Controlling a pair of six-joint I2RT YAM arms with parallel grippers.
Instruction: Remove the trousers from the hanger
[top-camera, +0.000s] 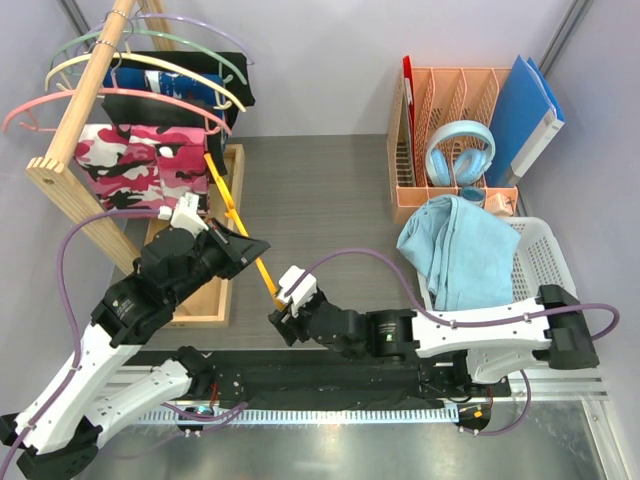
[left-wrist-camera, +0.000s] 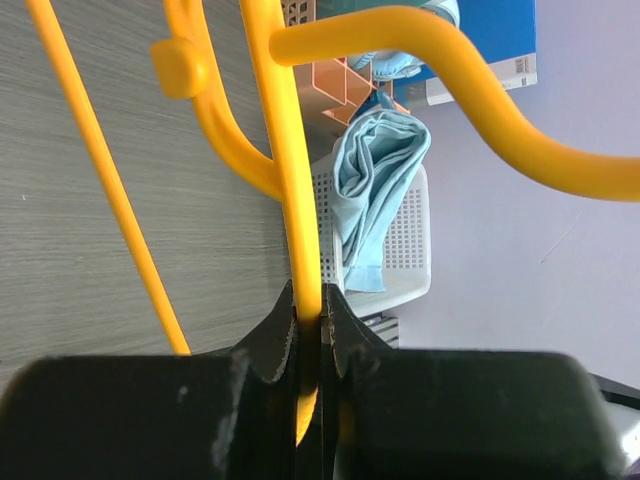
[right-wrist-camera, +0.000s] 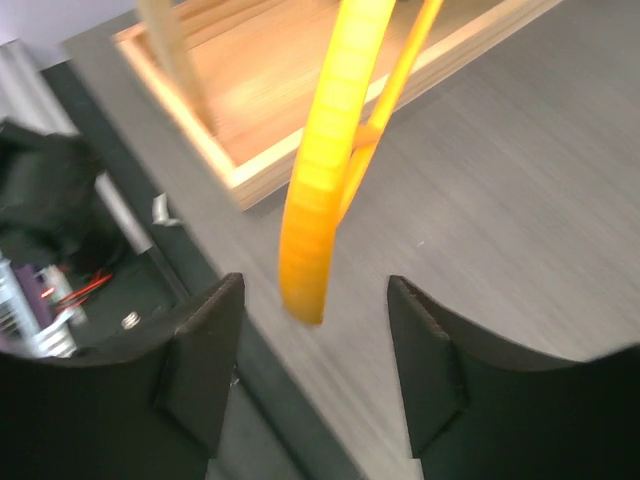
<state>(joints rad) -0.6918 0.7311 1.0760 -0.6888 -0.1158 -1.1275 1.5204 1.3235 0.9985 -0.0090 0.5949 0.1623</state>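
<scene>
The yellow-orange hanger (top-camera: 243, 232) is bare and slants from the wooden rack base toward the table's near middle. My left gripper (top-camera: 250, 246) is shut on one of its thin bars; in the left wrist view the bar (left-wrist-camera: 300, 200) runs straight into my closed gripper (left-wrist-camera: 320, 315). My right gripper (top-camera: 283, 300) is open at the hanger's near end; in the right wrist view my gripper (right-wrist-camera: 315, 310) stands with its jaws wide apart either side of the hanger's tip (right-wrist-camera: 322, 190), not touching it. The light blue trousers (top-camera: 458, 250) lie heaped in the white basket (top-camera: 545, 262), and also show in the left wrist view (left-wrist-camera: 375, 175).
A wooden rack (top-camera: 85, 110) at the far left carries pink, green, purple and pale hangers with a pink camouflage garment (top-camera: 140, 160) and dark garments. Its wooden base tray (top-camera: 215, 295) lies under my left arm. An orange file organiser (top-camera: 440, 110) with blue headphones (top-camera: 460, 150) and a blue folder (top-camera: 522, 110) stands at the back right.
</scene>
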